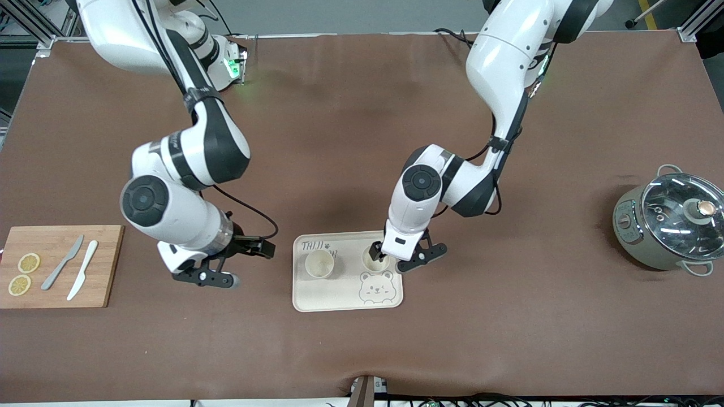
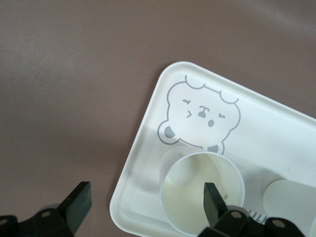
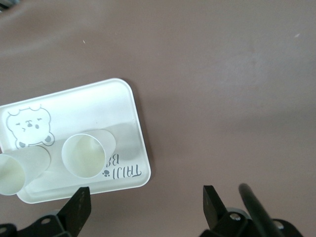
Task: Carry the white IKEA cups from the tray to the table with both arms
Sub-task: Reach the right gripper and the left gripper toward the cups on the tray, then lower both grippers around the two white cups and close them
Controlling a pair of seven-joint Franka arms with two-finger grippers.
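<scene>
Two white IKEA cups stand upright on a cream bear tray (image 1: pixel 339 297) in the middle of the table. One cup (image 1: pixel 319 264) stands by the tray's lettering. The other cup (image 1: pixel 374 260) stands beside it, toward the left arm's end. My left gripper (image 1: pixel 391 259) is open and low over that second cup (image 2: pixel 190 192): one finger (image 2: pixel 213 202) is above its opening, the other (image 2: pixel 78 203) is off the tray over the table. My right gripper (image 1: pixel 206 278) is open and empty over bare table between the cutting board and the tray. The right wrist view shows the tray (image 3: pixel 84 106) and both cups (image 3: pixel 84 155) (image 3: pixel 10 173).
A wooden cutting board (image 1: pixel 107 265) with two lemon slices (image 1: pixel 28 263), a grey knife (image 1: pixel 62 263) and a white knife (image 1: pixel 82 270) lies at the right arm's end. A grey-green pot with a glass lid (image 1: pixel 670 223) stands at the left arm's end.
</scene>
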